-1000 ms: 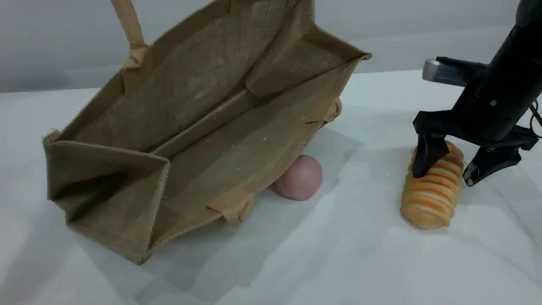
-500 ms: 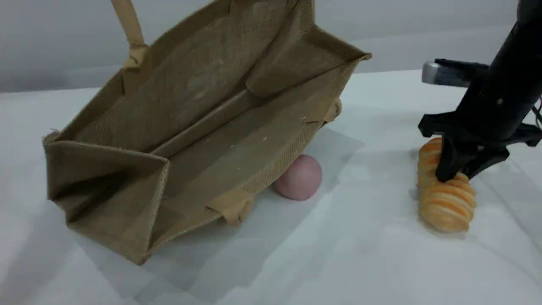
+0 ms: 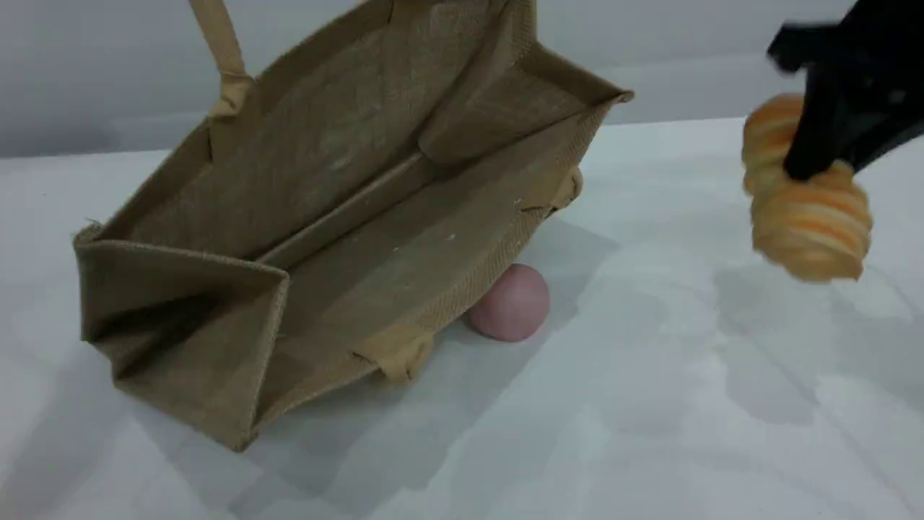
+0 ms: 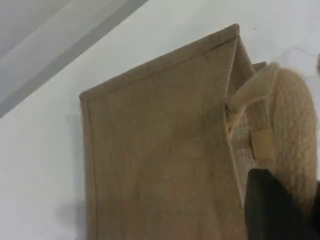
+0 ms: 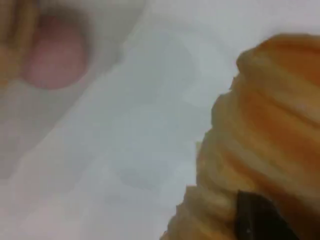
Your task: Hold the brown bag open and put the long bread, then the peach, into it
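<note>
Gripping the long bread above the table, right gripper clamped on it, left gripper closed on a bag handle, brown bag gaping, peach beside it.

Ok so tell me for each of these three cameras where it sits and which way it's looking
Scene view: fixed, looking down at a slant across the table at the brown bag, peach and lifted long bread; the right gripper enters from the top.
Left wrist view: on the left arm, looking down the bag's outer wall; a dark fingertip shows by a beige handle.
Right wrist view: on the right arm, looking down past the bread; fingertip at the bottom.
Shared: scene and right wrist views both show bread and peach.
</note>
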